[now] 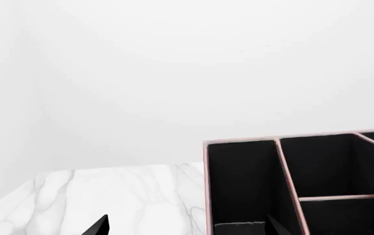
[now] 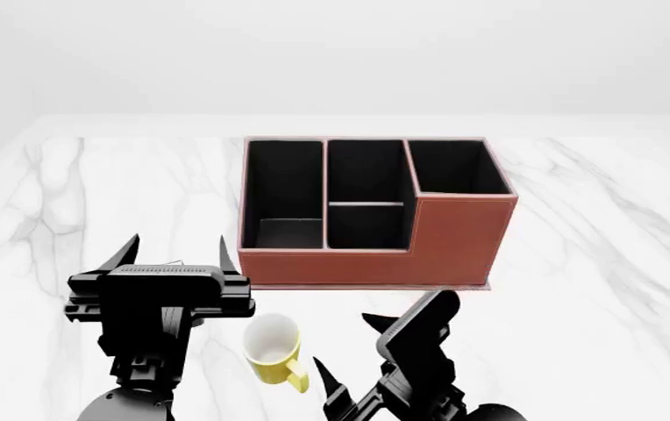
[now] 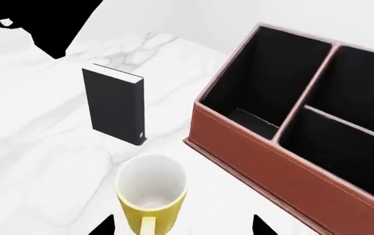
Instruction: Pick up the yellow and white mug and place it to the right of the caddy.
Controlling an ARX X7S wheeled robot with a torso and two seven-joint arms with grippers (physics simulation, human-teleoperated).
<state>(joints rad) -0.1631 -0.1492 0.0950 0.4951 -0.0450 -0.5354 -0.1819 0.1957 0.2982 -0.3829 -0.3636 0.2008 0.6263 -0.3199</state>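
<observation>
The yellow and white mug (image 2: pixel 273 349) stands upright on the marble table, just in front of the caddy's (image 2: pixel 370 237) left front corner, with its handle turned toward me. In the right wrist view the mug (image 3: pixel 151 191) sits just ahead of my open right gripper (image 3: pixel 183 227), nearer one finger, untouched. The right gripper (image 2: pixel 345 344) is right of the mug in the head view. My left gripper (image 2: pixel 177 253) is open and empty, left of the mug. In its wrist view the left gripper (image 1: pixel 187 227) hovers by the caddy's (image 1: pixel 304 171) edge.
A small black upright book (image 3: pixel 115 105) stands left of the caddy (image 3: pixel 292 132); in the head view my left gripper hides it. The white marble table (image 2: pixel 616 263) stretches to the right of the caddy. A white wall is behind.
</observation>
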